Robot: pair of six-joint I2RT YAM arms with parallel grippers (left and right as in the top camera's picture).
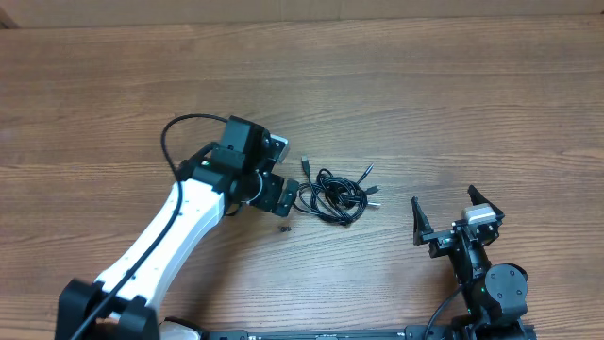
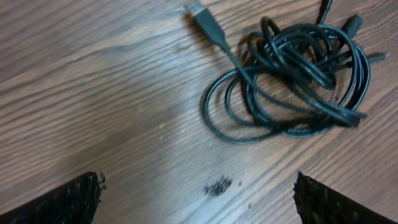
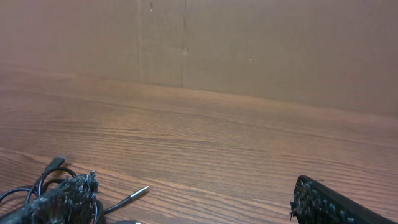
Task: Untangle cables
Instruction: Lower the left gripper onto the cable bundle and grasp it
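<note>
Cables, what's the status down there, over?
Left gripper beside the cables, jaws open, empty. Right gripper back near its base, jaws open. Cables one tangled heap, not gripped. Nothing seen in the way.

text: none legible; labels: none; numbers: none (all three views checked)

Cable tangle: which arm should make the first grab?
Left. The left gripper hovers right beside the cable tangle, jaws open, with the tangle large in its wrist view. The right gripper sits well apart and sees only the tangle's edge.
</note>
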